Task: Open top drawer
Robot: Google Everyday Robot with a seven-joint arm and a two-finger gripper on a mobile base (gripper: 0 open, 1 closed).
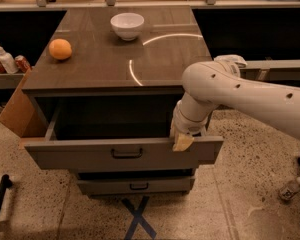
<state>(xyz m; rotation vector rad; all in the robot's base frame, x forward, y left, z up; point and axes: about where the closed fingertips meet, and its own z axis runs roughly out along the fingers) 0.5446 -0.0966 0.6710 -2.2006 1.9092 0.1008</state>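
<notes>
The top drawer is a grey-brown drawer with a long flat front and a small dark handle at its centre. It stands pulled far out of the cabinet, and its dark inside shows. My gripper hangs from the white arm at the right part of the drawer's front edge. A yellowish fingertip rests over that edge. A lower drawer front sits shut beneath.
An orange and a white bowl sit on the cabinet top. A cardboard box leans at the left. Bottles and cans stand on a left shelf. A blue tape cross marks the floor.
</notes>
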